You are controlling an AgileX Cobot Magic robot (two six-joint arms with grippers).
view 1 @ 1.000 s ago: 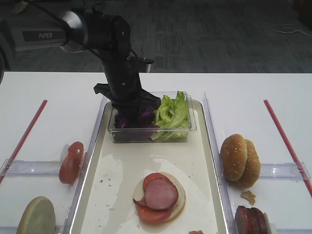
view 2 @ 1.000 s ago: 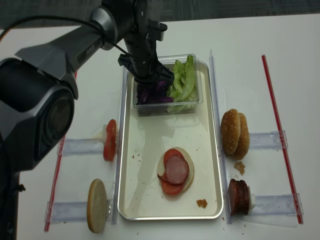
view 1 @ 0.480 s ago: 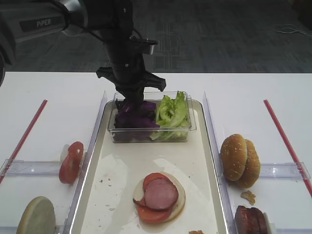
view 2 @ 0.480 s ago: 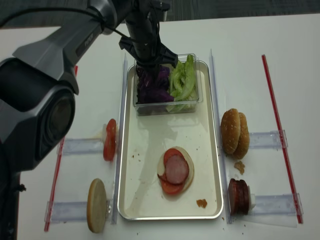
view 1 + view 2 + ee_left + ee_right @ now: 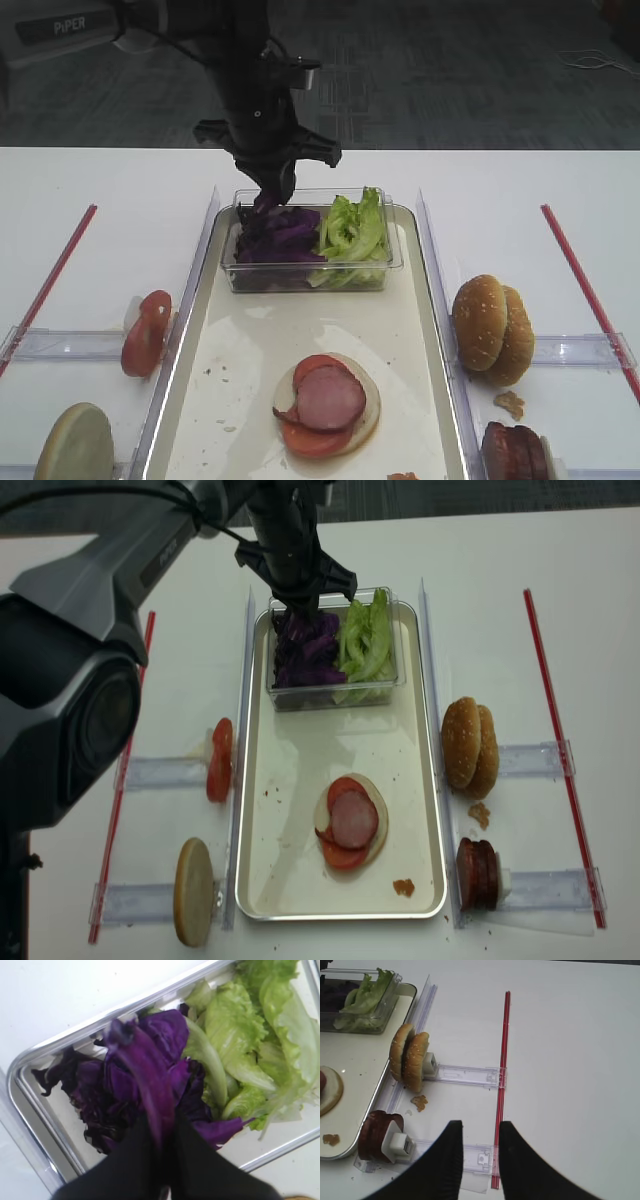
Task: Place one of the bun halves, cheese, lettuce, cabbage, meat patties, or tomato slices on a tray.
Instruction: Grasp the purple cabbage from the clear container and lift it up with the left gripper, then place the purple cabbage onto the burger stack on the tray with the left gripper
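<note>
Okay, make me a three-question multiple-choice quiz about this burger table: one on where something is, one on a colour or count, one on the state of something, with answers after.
1. Where does the clear tub sit?
A. at the far end of the tray
B. on the table, right of the tray
C. on the stacked bun

2. What colour is the leaf pinched by the left gripper?
A. green
B. purple
C. red

3. What state is the right gripper in?
A. shut on a bun
B. shut on nothing
C. open, holding nothing

Answers:
1. A, since the tub of lettuce and cabbage rests inside the tray's far rim.
2. B, since the left wrist view shows a purple cabbage strip between the dark fingers.
3. C, since its fingers stand apart over bare table, near the meat patties.
</note>
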